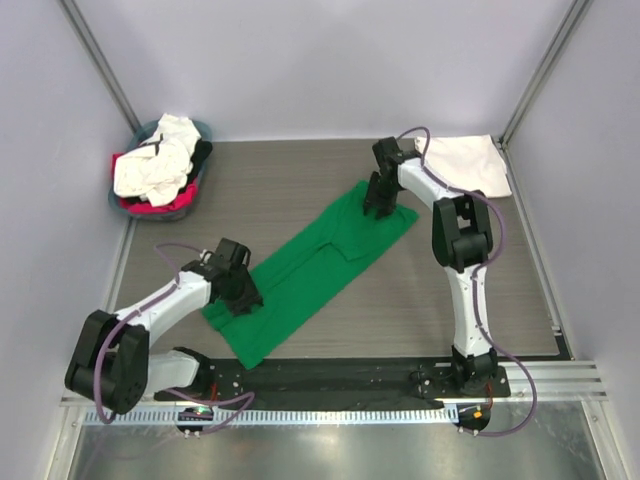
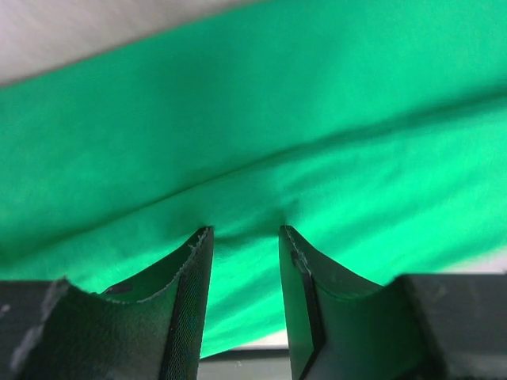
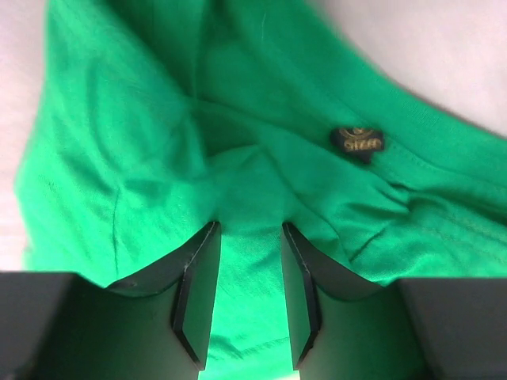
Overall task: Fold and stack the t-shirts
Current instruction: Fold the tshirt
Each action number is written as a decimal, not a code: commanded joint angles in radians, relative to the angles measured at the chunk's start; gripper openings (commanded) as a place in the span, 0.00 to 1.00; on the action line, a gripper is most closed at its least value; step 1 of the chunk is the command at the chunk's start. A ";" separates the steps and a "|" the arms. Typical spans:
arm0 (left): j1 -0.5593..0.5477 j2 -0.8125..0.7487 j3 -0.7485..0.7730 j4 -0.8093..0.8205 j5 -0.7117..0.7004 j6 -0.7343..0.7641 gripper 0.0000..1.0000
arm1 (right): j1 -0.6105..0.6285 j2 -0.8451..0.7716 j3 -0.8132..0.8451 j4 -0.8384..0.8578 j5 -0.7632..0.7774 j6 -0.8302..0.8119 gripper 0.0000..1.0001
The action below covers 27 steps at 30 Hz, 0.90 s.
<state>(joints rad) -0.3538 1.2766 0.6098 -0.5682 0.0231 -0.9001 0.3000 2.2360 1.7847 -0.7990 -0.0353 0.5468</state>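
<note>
L gripper (image 2: 244, 237) and R gripper (image 3: 250, 233): jaws part-open, green cloth beneath, not gripped. Green t-shirt (image 1: 310, 270) lain mid-desk, folded lengthwise. One white t-shirt (image 1: 468, 163) already placed far-right corner; more left in basket (image 1: 125, 203), far-left.

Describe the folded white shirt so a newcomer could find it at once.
Start at the grey table and look to its far right corner. The folded white shirt lies flat there, alone. The other white shirt is crumpled in the basket at far left.
</note>
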 commanded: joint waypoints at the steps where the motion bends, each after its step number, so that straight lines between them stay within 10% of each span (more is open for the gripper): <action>1: -0.091 -0.055 -0.090 -0.035 0.072 -0.146 0.41 | 0.004 0.250 0.246 -0.009 -0.064 -0.031 0.43; 7: -0.358 -0.066 -0.101 0.092 0.072 -0.399 0.42 | 0.005 0.510 0.699 -0.028 -0.233 -0.009 0.47; 16: -0.594 0.191 0.172 0.206 0.086 -0.462 0.45 | 0.005 0.594 0.725 0.326 -0.394 0.100 0.55; 27: -0.649 0.121 0.579 -0.205 -0.155 -0.268 0.57 | 0.016 0.512 0.771 0.531 -0.482 0.104 0.77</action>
<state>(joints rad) -1.0058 1.4689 1.1313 -0.5877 -0.0006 -1.2491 0.3077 2.7873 2.5416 -0.3210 -0.5007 0.6563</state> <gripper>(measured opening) 0.562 0.764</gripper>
